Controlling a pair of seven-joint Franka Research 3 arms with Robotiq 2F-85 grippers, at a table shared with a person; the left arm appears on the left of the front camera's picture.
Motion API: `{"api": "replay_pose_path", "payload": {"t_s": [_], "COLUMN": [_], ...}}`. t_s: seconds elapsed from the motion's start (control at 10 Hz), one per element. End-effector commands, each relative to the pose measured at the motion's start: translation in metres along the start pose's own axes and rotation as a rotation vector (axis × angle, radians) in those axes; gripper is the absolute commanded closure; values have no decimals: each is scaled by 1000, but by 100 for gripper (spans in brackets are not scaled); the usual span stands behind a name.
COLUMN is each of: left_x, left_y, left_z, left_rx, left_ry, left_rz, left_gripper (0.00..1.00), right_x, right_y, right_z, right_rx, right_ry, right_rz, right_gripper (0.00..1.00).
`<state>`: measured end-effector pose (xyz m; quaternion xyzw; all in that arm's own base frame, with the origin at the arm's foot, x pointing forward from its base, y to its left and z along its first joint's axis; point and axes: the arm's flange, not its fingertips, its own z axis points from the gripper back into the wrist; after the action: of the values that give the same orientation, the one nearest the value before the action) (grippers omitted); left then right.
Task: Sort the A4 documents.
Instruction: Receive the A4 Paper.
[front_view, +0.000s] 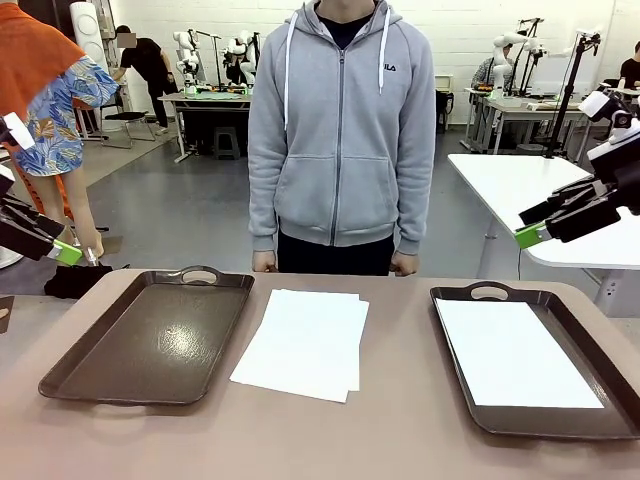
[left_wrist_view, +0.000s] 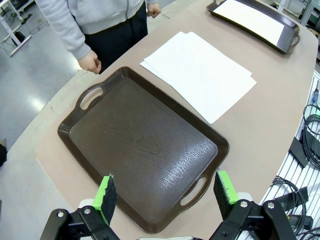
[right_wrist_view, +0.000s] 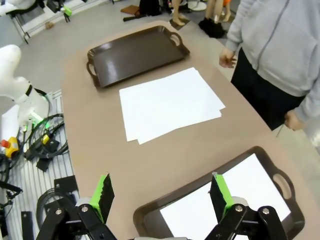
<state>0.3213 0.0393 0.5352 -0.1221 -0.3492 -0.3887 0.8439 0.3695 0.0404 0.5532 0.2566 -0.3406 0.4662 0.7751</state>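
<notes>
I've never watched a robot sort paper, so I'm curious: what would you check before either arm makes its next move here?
1. The left gripper is open and empty: ok.
2. The right gripper is open and empty: ok.
3. The left tray is free to take a sheet: ok, it holds nothing.
4. The paper stack lies flat and uncovered between the left tray and the right tray: ok.
5. The person's hands are off the paper stack, at the far edge: ok.
6. Number of sheets in the paper stack: cannot tell.
</notes>
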Motion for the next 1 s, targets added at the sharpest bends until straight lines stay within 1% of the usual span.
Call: {"api": "replay_pose_path", "payload": {"t_s": [0.0, 0.3, 0.9], "left_x": [-1, -1, -1], "left_y": [1, 1, 1], "left_z": [-1, -1, -1], "left_rx": [-8, -8, -8], "left_ry": [-6, -6, -6], "left_rz": [3, 3, 3], "left_gripper": [0, 0, 0], "right_x": [1, -3, -3], "right_y": [-12, -21, -22], "right_z": [2, 5, 6], "right_rx": [-12, -29, -50], "right_ry": [-23, -26, -32], "right_rz": [-27, -61, -68], "right_gripper": [0, 0, 0]}}
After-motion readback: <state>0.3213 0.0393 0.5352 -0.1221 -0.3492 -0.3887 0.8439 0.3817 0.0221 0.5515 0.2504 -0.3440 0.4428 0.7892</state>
